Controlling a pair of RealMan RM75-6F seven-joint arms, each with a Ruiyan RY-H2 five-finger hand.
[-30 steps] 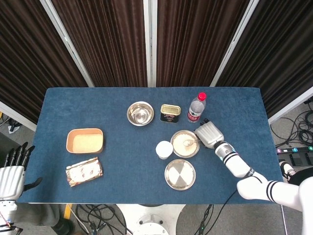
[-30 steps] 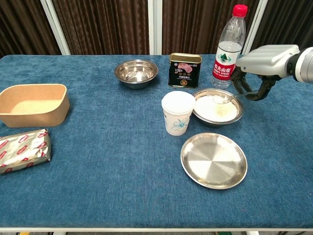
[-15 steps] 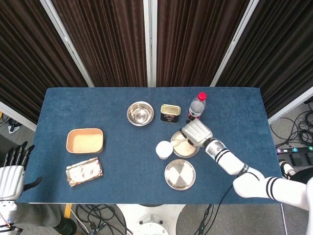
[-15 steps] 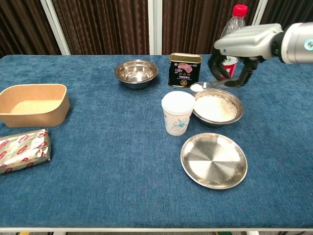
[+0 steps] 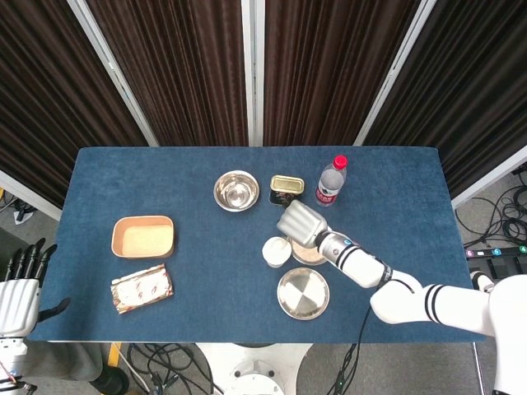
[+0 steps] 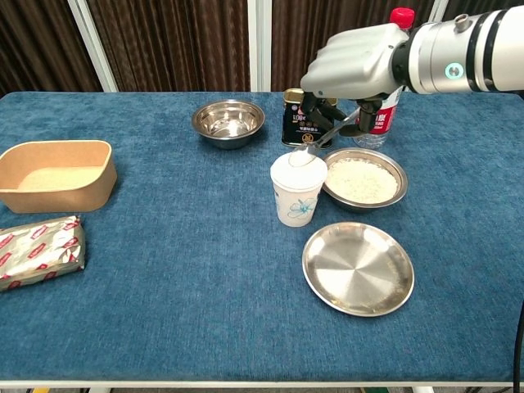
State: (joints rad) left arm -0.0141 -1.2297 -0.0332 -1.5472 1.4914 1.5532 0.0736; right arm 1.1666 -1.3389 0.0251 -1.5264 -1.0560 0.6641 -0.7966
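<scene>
Right hand: the right hand [image 6: 360,61] hangs over the paper cup and pinches one spoon [image 6: 322,141] in its fingers.
Spoon: one spoon, tilted, its round end full of white grains, right above the mouth of the cup. The handle goes up into the hand.
Paper cup: one white paper cup [image 6: 297,190] with a blue flower on it. It stands upright near the middle of the bench, just beside the rice bowl.
Rice bowl: one shiny bowl [image 6: 365,179] with white rice in it, to the right of the cup in the chest view.
Metal bowls: two in all, the rice bowl and one empty bowl [image 6: 228,121] farther back.
Plate: one flat metal plate [image 6: 358,268], in front of the rice bowl, close to the cup.
Tin: one dark tin [image 5: 286,190] with a gold top, behind the cup.
Bottle: one water bottle [image 5: 330,182] with a red cap, upright, just beside the tin. The hand hides part of it in the chest view.
Tray: one empty tan paper tray [image 6: 55,174], at the left of the bench.
Packet: one silver and red packet [image 6: 39,251], lying flat in front of the tray.
Left hand: the left hand [image 5: 20,288] is off the bench at the left edge of the head view, fingers spread and pointing up, holding nothing.
Bench: one bench [image 6: 164,311] with a blue cloth on it.
</scene>
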